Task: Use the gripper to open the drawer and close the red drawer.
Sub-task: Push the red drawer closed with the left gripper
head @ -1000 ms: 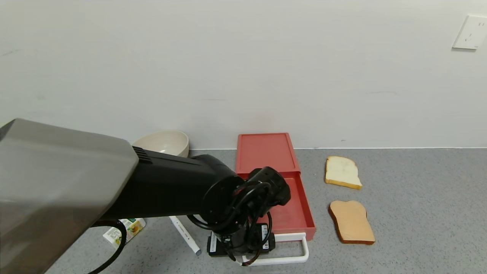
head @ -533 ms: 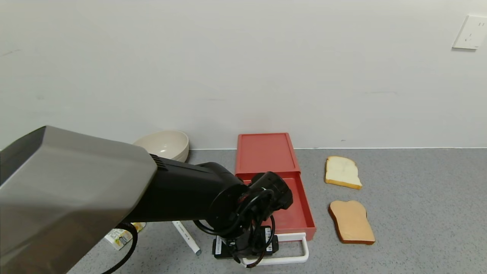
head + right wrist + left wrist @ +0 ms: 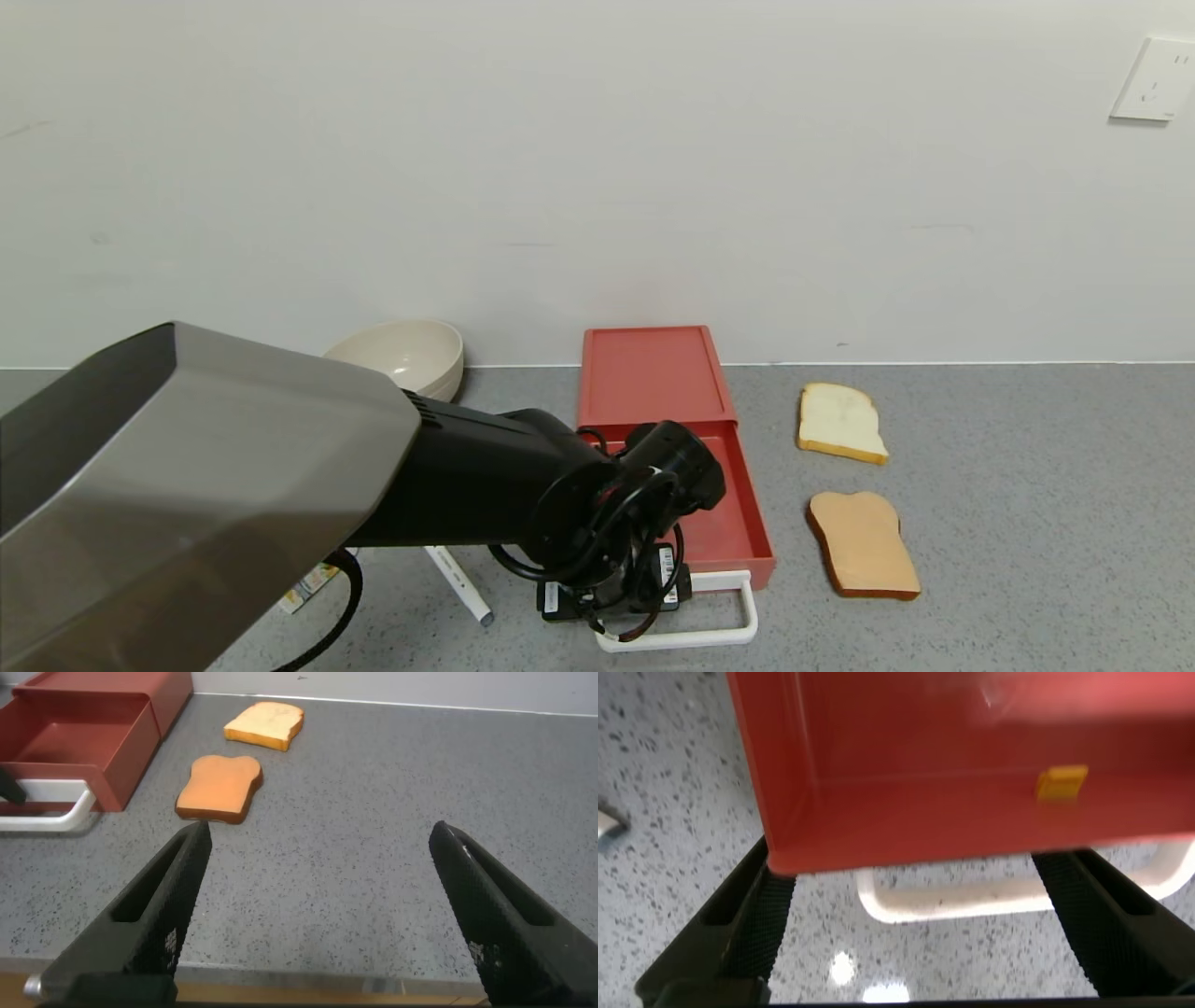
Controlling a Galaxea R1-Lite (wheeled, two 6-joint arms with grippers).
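Note:
The salmon-red drawer [image 3: 651,373] lies against the wall with its red tray [image 3: 738,523] slid out toward me. Its white loop handle [image 3: 724,637] sticks out at the front. My left gripper [image 3: 616,611] hangs over the handle's left part, mostly hidden under its black wrist. In the left wrist view the left gripper [image 3: 913,873] is open, its fingers [image 3: 761,924] wide apart, the left one beside the handle [image 3: 971,896] and the right one over it, just before the tray's front wall [image 3: 906,840]. My right gripper [image 3: 320,835] is open and empty above bare table, away from the drawer [image 3: 93,728].
A cream bowl [image 3: 401,355] stands left of the drawer. A white pen [image 3: 455,576] and a small carton [image 3: 308,586] lie by the left arm. A pale bread slice [image 3: 840,422] and a toasted one [image 3: 864,544] lie to the right. A small yellow piece [image 3: 1062,781] lies in the tray.
My left arm has shifted to the right and a little forward, bringing its wrist closer over the handle. The drawer tray and handle have not moved.

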